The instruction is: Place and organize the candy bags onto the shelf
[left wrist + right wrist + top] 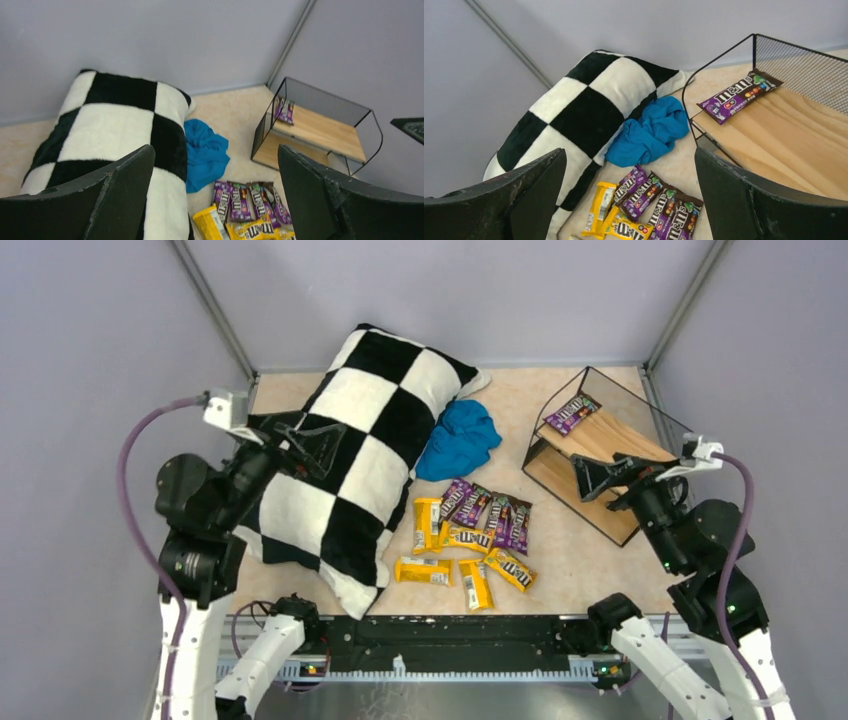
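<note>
Several candy bags lie in a loose pile (470,538) on the table in front of the arms: yellow ones nearer, purple ones behind. The pile also shows in the left wrist view (245,207) and the right wrist view (644,200). One purple bag (572,412) lies on the top board of the shelf (605,435) at the back right; it also shows in the right wrist view (739,95). My left gripper (300,445) is open and empty above the pillow. My right gripper (600,478) is open and empty over the shelf's near corner.
A large black-and-white checkered pillow (350,460) covers the left half of the table. A crumpled blue cloth (460,438) lies between the pillow and the shelf, just behind the pile. Grey walls close in the back and both sides.
</note>
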